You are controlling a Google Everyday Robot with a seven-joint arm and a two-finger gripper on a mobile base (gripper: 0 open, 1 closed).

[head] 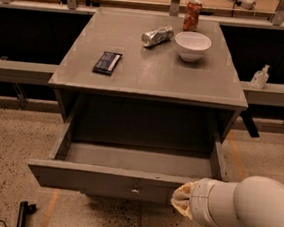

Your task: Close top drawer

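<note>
Top drawer (100, 179) of the grey cabinet stands pulled well out toward the lower part of the frame. Its flat painted front panel runs across the lower middle, with one small metal knob (135, 189) at its centre. Its inside is a shallow box of the same matt grey wood, with plain side walls leading back into the dark opening under the surface (155, 81).

My hand (179, 202) sits at the lower right of the frame, a pale cream, faceted tip at the right part of the drawer's front panel, to the right of the knob. Whether it touches the panel I cannot tell, but it is closed. Behind it my arm (253, 211) is a thick, smooth, white rounded shell that enters from the lower right corner. It lies nearly level and points left toward the drawer front.

On the flat grey surface, in the upper middle of the frame, stands a round white bowl (192, 44). A crushed silver can (157, 35) lies on its side just left of the bowl, and a red can (192, 15) stands upright behind it. A flat dark packet (107, 62) lies well apart, toward the left edge. The floor (9, 138) is speckled and stone-like
</note>
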